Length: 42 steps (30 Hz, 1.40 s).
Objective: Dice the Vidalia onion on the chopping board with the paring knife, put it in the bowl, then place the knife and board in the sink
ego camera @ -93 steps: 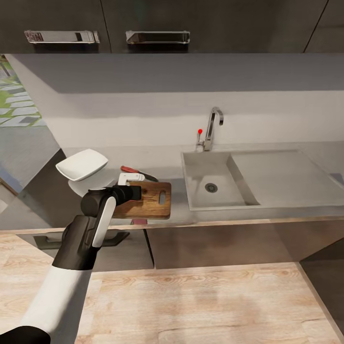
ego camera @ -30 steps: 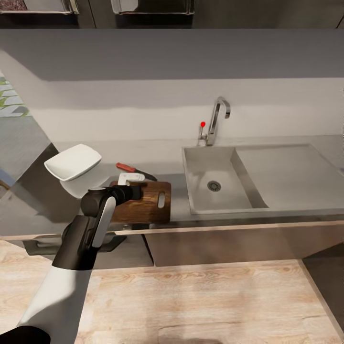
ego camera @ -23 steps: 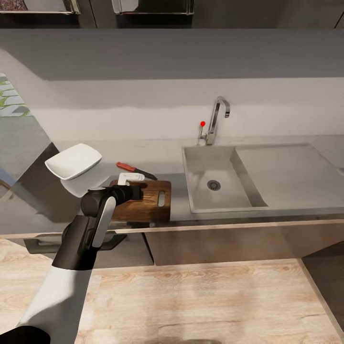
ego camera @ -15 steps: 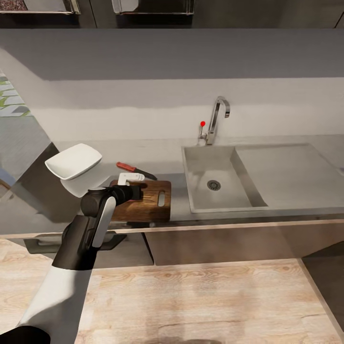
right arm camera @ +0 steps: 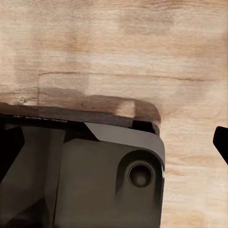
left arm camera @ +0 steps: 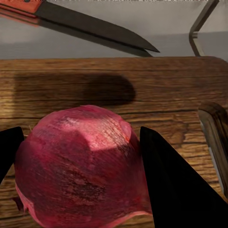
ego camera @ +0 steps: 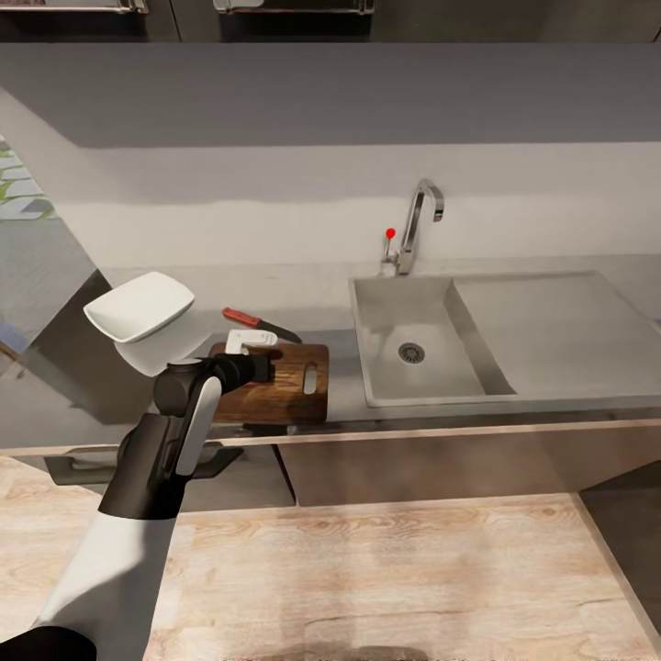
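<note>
Onion, a reddish-purple rounded bulb (left arm camera: pixel 80 166), sits clamped between the left gripper's (left arm camera: pixel 83 164) black fingers (left arm camera: pixel 175 185) above the brown wooden chopping board (left arm camera: pixel 114 85); red-handled paring knife (left arm camera: pixel 90 23) at twelve o'clock.

The chopping board (ego camera: pixel 275 381) lies at the surface's (ego camera: pixel 340 303) front edge, left of the sink (ego camera: pixel 500 335). On the board sits the onion (left arm camera: pixel 80 166), between the left gripper's (left arm camera: pixel 80 183) jaws. Just behind the board lies the paring knife (ego camera: pixel 260 323). The bowl (ego camera: pixel 140 306) stands at the surface's left end. The tap (ego camera: pixel 413 225) rises at the sink's back edge.
</note>
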Motion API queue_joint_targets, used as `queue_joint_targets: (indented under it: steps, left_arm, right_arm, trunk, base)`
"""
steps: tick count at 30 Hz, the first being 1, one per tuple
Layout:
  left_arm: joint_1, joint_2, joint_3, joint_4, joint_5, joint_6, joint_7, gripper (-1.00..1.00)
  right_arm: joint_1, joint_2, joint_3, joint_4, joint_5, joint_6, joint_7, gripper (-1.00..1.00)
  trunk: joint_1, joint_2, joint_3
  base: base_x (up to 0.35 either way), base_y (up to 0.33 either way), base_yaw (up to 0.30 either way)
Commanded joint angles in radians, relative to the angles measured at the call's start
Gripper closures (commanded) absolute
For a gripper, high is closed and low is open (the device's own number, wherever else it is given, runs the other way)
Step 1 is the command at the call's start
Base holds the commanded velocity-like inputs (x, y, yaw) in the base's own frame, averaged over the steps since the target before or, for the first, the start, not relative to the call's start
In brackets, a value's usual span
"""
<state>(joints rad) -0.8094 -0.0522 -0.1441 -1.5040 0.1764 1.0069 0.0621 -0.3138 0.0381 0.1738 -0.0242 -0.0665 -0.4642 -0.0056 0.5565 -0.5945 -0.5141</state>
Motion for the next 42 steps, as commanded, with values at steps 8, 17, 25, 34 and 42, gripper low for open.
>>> queue_joint_targets:
  steps: [8,17,25,34,42]
  left_arm:
    - [-0.001,0.000,0.000,0.018,0.006,0.004,0.005,1.00]
    - [-0.001,0.000,0.000,0.018,0.006,0.004,0.005,1.00]
    - [-0.001,0.000,0.000,0.018,0.005,0.004,0.005,1.00]
    - [-0.001,0.001,0.000,0.018,0.005,0.004,0.005,1.00]
    - [0.001,0.000,0.000,0.019,0.006,0.004,0.005,1.00]
  right_arm:
    - [-0.001,0.000,0.007,0.001,-0.007,-0.004,-0.001,-1.00]
    - [-0.001,0.000,0.008,0.001,-0.007,-0.004,-0.001,-1.00]
    - [-0.001,0.000,0.008,0.001,-0.007,-0.004,-0.001,-1.00]
    - [-0.001,0.001,0.009,0.001,-0.006,-0.004,-0.001,-1.00]
    - [-0.001,-0.005,0.010,0.001,-0.004,-0.004,-0.001,-1.00]
  trunk:
    - [0.000,-0.001,-0.002]
    - [0.000,-0.001,0.010]
    - [0.000,-0.001,0.022]
    - [0.000,-0.001,0.030]
    - [0.000,-0.001,0.030]
  base:
    - [0.000,0.000,0.000]
    - [0.000,0.000,0.000]
    - [0.000,0.000,0.000]
    - [0.000,0.000,0.000]
    - [0.000,0.000,0.000]
